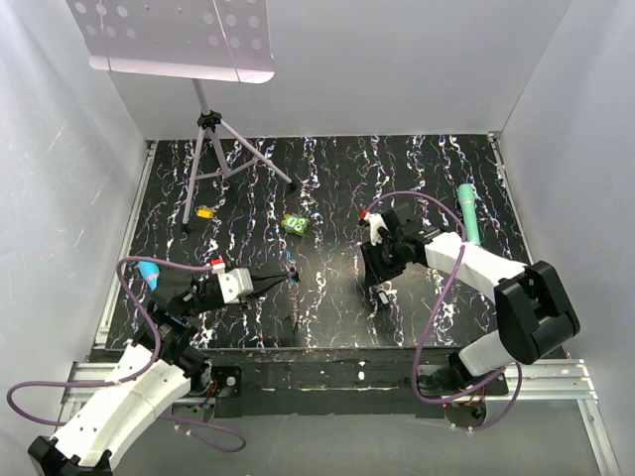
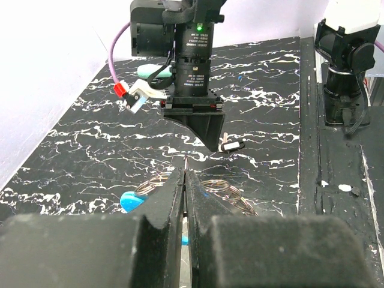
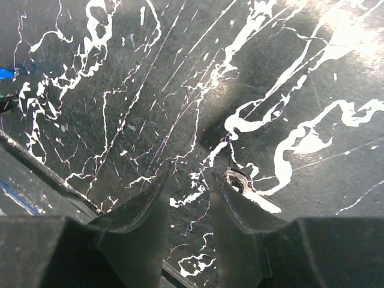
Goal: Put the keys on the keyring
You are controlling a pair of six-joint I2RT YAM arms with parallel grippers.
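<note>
One key point(image 2: 231, 146) lies flat on the table point(image 1: 417, 169) near the centre, its long axis roughly near-to-far. It sits just on the near side of the right gripper point(image 3: 189, 177), whose fingers stand apart, nothing between them. To the left, the left gripper point(image 2: 185, 174) is pressed together; the keyring point(image 2: 222, 189) shows right under its tips, with the blue clip point(image 2: 129, 203) beside them. Farther back are a green lumpy object point(image 1: 295, 225), an orange piece point(image 1: 204, 211), a teal marker point(image 1: 468, 213) far right, and a tripod point(image 1: 213, 149).
</note>
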